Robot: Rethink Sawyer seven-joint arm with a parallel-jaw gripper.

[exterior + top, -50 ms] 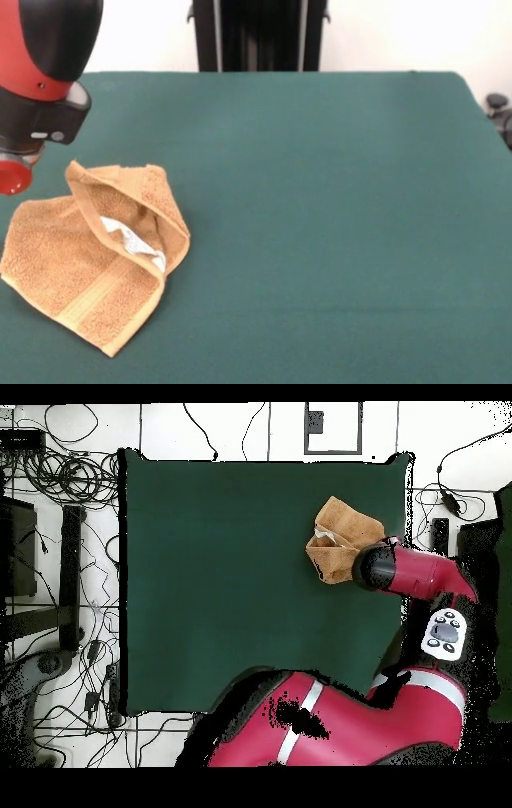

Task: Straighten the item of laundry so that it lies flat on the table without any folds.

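Note:
The item of laundry (76,256) is an orange-tan terry towel lying crumpled near the left edge of the table (320,200) in the front view. Its upper part is folded over in a raised ridge, a white tag (132,240) shows in the fold, and a woven band runs along the lower edge. In the overhead view the towel (338,534) lies near the table's right edge (250,584). The red and black arm's wrist (40,104) hangs just above and beside the towel. Its end (375,569) covers the towel's edge from above. The gripper itself shows in neither view.
The arm's red body (330,724) reaches over the bottom right corner of the table in the overhead view. Cables (70,474) and dark equipment lie on the floor around the table. A black pedestal (260,36) stands behind the far edge.

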